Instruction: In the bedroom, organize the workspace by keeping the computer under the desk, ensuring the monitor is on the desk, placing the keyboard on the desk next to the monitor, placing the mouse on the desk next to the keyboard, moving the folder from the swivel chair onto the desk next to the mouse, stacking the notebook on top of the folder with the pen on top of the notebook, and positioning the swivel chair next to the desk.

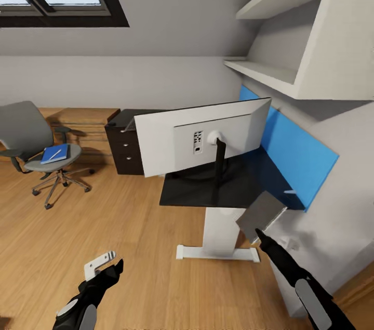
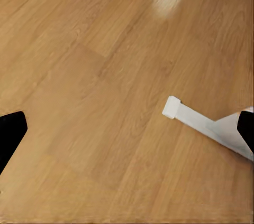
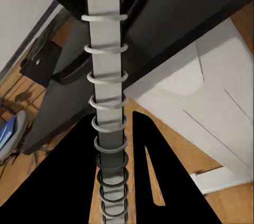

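Right gripper (image 1: 261,235) clamps the grey notebook (image 1: 261,214) at the desk (image 1: 208,192) edge.

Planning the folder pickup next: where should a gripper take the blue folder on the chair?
Grip the folder's front edge near the seat rim, coming from the swivel chair's open front; backrest and armrests block the other sides, and the pen lies on its middle.

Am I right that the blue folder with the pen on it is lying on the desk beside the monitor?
Not quite: the blue folder, with the pen on it, is lying on the seat of the swivel chair, well away from the desk and the monitor, as the head view shows.
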